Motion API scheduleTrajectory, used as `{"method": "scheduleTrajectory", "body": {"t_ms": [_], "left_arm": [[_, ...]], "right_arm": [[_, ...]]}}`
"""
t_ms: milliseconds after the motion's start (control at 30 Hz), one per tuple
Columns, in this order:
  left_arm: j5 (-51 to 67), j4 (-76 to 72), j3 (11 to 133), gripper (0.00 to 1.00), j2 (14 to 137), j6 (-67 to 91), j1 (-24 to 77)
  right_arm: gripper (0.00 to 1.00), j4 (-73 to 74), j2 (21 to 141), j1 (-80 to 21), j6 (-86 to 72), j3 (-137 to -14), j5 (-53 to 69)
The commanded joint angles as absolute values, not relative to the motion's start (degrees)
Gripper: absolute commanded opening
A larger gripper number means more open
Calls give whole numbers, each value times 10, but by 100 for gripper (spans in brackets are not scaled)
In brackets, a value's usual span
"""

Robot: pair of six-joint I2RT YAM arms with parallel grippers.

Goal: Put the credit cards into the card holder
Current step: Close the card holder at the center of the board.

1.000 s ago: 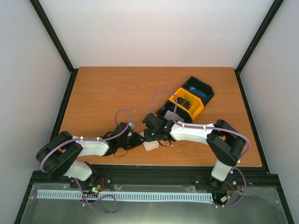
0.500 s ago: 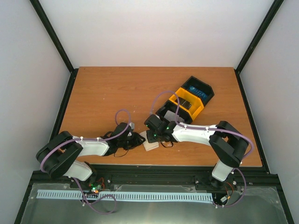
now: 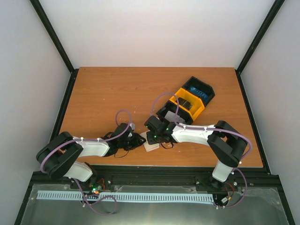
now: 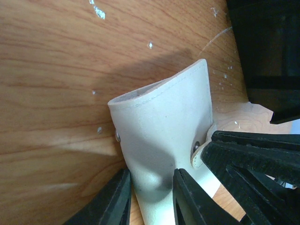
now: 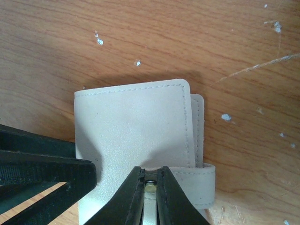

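Observation:
The cream card holder [image 3: 151, 146] lies on the table near the front edge, between my two grippers. In the left wrist view the holder [image 4: 161, 117] bulges upward and my left gripper [image 4: 150, 199] is part open around its near end. In the right wrist view the holder [image 5: 131, 126] lies flat and my right gripper [image 5: 150, 187] is shut on its snap strap [image 5: 197, 185]. A blue card [image 3: 200, 89] and a dark card [image 3: 185, 104] sit in the tray. A grey card [image 3: 172, 116] shows at the tray's near end.
The black-and-yellow three-compartment tray [image 3: 202, 104] stands behind and right of the right wrist. The right gripper's black fingers [image 4: 253, 159] show in the left wrist view, and the left gripper's fingers [image 5: 42, 173] in the right wrist view. The table's front edge is close.
The right wrist has shifted very slightly over the holder. Both grippers keep their hold and the holder stays in place.

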State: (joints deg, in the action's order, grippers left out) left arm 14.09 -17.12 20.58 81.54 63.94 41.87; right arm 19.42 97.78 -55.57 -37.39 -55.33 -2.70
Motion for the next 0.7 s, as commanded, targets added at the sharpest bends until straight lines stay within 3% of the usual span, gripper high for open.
{"method": "scheduleTrajectory", "body": {"t_ms": [0,667], "left_arm": [[117,-106,195,26,837,631,425],[116,-104,198,27,838,630,425]], "right_arm": [[9,190,989,-556,-379,-551,-19],[6,204,1038,-556,-363,-577,-23]]}}
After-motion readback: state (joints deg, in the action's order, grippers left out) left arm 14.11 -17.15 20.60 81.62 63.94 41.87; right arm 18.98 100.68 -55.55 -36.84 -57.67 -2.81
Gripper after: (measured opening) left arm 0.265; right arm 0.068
